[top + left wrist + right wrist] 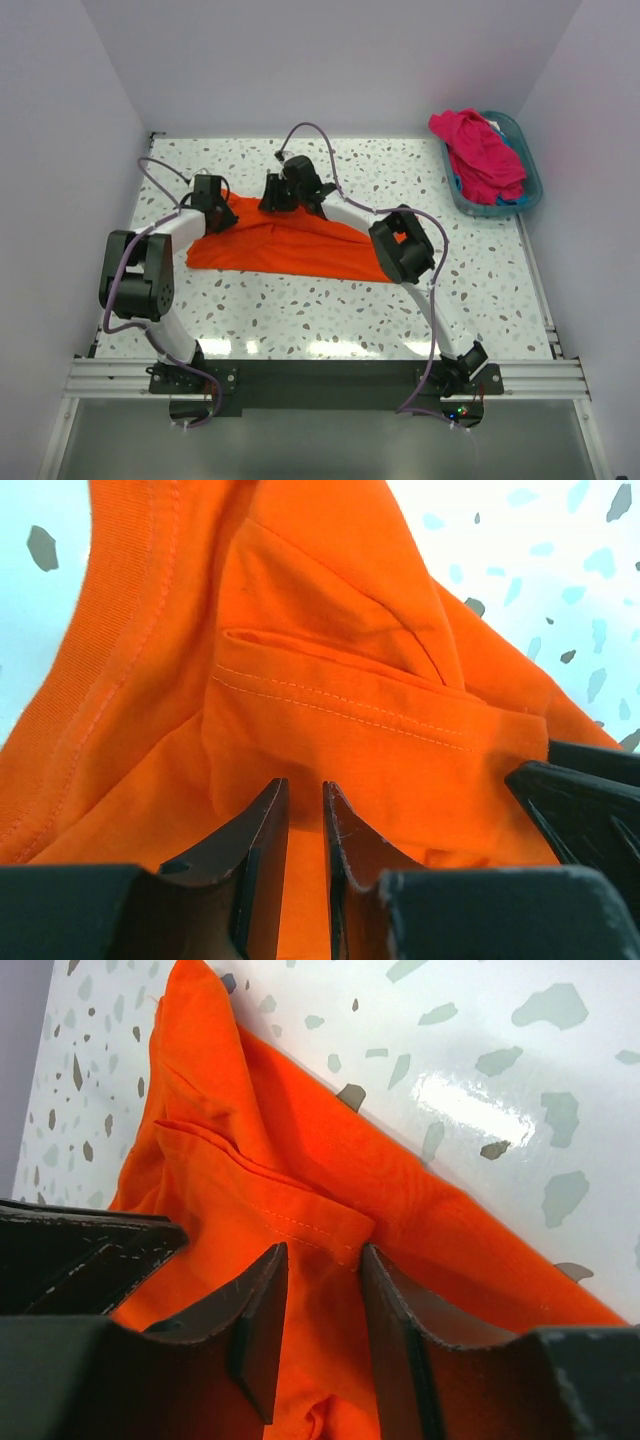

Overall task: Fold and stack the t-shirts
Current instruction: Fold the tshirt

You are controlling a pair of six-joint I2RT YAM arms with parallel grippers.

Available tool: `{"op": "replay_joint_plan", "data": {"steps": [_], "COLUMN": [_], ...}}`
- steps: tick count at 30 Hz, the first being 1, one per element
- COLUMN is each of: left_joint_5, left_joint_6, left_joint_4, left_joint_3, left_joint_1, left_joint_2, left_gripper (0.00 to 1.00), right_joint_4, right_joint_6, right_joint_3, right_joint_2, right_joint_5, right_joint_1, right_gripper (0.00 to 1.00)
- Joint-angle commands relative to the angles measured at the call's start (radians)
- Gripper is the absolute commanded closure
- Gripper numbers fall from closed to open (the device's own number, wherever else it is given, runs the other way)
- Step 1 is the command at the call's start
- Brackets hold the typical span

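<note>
The orange t-shirt is lying spread across the middle of the worktop. The left fingers are over it, nearly closed but holding nothing. The right fingers, just beside them, are still closing on a hemmed fold, cloth in their wider gap. The magenta t-shirt is sitting heaped in the teal basket, far right.

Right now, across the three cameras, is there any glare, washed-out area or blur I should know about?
Top external: sharp and evenly lit, with bright reflections on the table along its near edge. Left wrist: table behind the orange t-shirt washed out nearly white; fingers soft-edged. Right wrist: one glare patch on the table at upper right, fingers slightly blurred.
</note>
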Motion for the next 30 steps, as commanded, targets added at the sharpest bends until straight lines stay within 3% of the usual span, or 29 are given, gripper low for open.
{"op": "replay_joint_plan", "data": {"steps": [1, 3, 4, 8, 12, 22, 30], "left_joint_5": [0.027, 0.036, 0.039, 0.050, 0.071, 0.114, 0.139], "left_joint_6": [-0.014, -0.014, -0.016, -0.025, -0.034, -0.057, -0.036], "left_joint_4": [0.038, 0.037, 0.035, 0.038, 0.049, 0.044, 0.012], "left_joint_3": [0.011, 0.018, 0.021, 0.022, 0.026, 0.135, 0.225], "left_joint_1": [0.026, 0.037, 0.040, 0.060, 0.069, 0.091, 0.115], "left_joint_2": [-0.060, -0.064, -0.066, -0.073, -0.069, -0.009, 0.063], "left_gripper": [0.75, 0.75, 0.75, 0.75, 0.75, 0.75, 0.75], "right_joint_4": [0.042, 0.051, 0.056, 0.088, 0.134, 0.260, 0.292], "right_joint_6": [0.023, 0.032, 0.037, 0.043, 0.045, 0.048, 0.022], "right_joint_3": [0.042, 0.036, 0.025, -0.016, -0.071, -0.281, -0.354], "right_joint_2": [0.017, 0.017, 0.012, -0.021, -0.073, -0.201, -0.242], "right_joint_5": [-0.031, -0.041, -0.043, -0.049, -0.057, -0.086, -0.092], "right_joint_1": [0.004, 0.006, 0.006, 0.006, 0.004, 0.020, 0.059], "right_gripper": [0.62, 0.70, 0.80, 0.96, 1.00, 1.00, 1.00]}}
